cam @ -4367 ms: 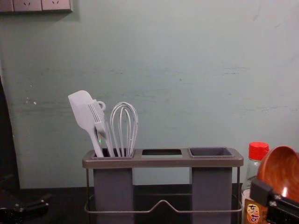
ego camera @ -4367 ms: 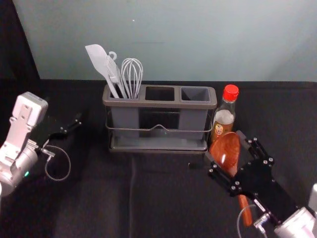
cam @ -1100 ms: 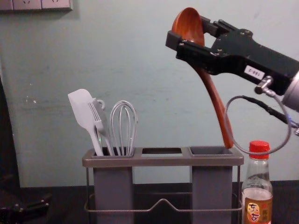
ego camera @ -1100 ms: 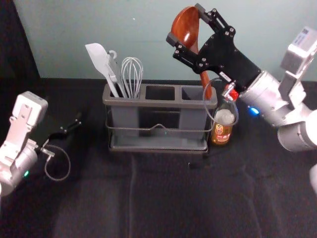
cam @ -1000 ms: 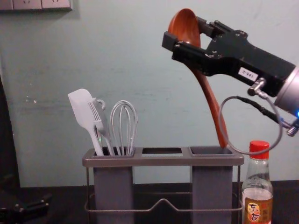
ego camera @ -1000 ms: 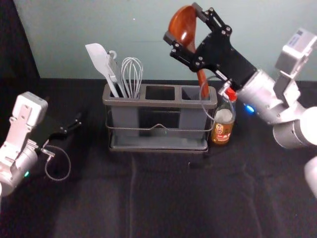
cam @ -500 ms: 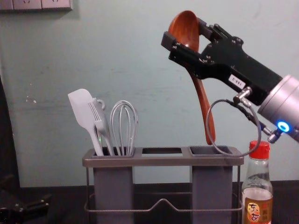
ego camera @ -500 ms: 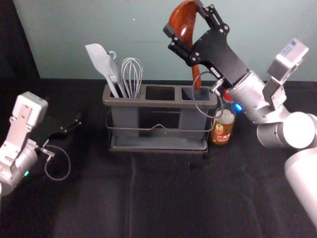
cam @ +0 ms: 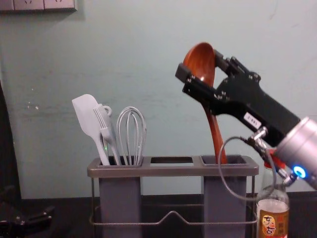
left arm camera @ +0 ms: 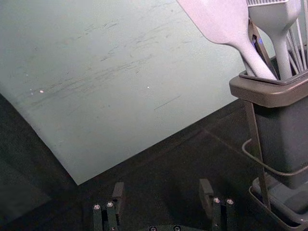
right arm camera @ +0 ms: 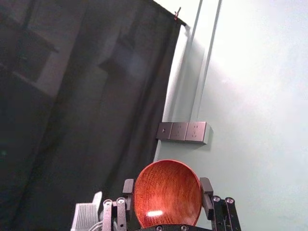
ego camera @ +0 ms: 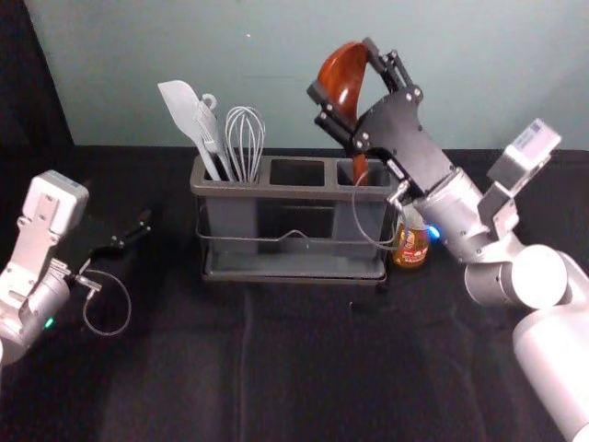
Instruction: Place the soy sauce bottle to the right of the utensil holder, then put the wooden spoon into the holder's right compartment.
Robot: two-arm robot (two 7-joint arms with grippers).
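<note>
1. Utensil holder (cam: 171, 171), lower centre: smooth, rigid plastic.
2. Left end effector (left arm camera: 161, 192), head view's left: idle, wide.
3. Right end effector (cam: 200, 64), upper right, grips the wooden spoon (cam: 214, 131) by its bowl, sensibly; light, stiff, probably slick. Handle at right compartment's (cam: 237, 160) mouth.
4. Soy sauce bottle (cam: 272, 206), lower right: heavier; grasp its body.

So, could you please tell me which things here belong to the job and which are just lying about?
For the job:
spoon, in the right gripper
bottle
holder

Not for it:
spatula, brush and whisk, in the holder's left compartment
left gripper, idle at left
</note>
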